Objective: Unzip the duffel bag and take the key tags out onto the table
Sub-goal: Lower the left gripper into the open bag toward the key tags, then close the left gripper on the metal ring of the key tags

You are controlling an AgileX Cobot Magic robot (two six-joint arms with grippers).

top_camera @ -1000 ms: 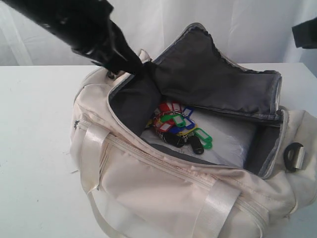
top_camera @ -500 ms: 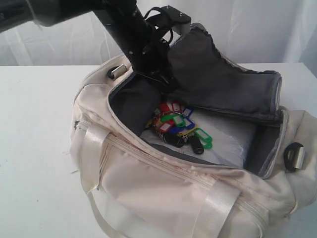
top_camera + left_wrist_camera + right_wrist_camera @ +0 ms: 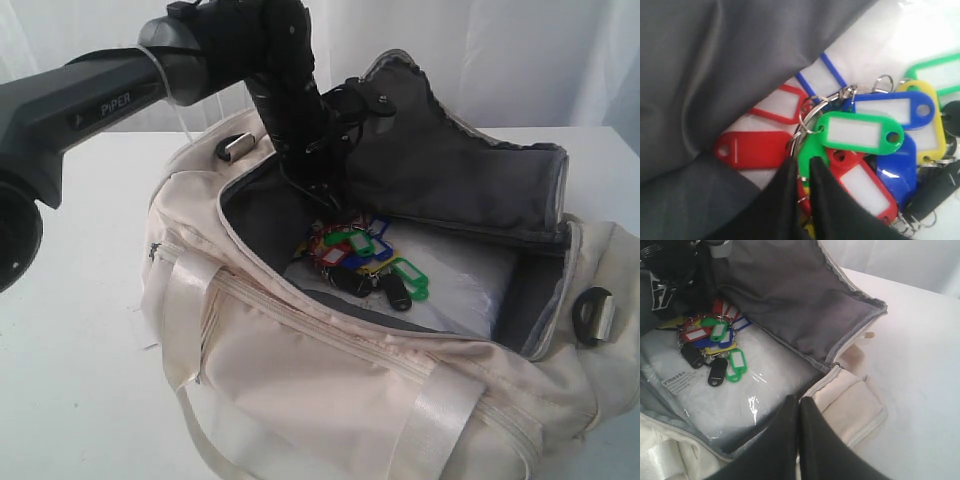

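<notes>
Inside the open duffel bag (image 3: 300, 380), the left gripper (image 3: 801, 164) has dropped onto the key tags' (image 3: 356, 246) eleven o'clock edge, jaws nearly closed, hold unclear.

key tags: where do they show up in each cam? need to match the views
Exterior view: key tags inside the open duffel bag, just under the left gripper.
Left wrist view: key tags close up, right beyond the left gripper, against the lining.
Right wrist view: key tags on a clear plastic packet in the bag, well away from the right gripper.
Shared landmark: the dark grey lining flap beside the tags.
</notes>
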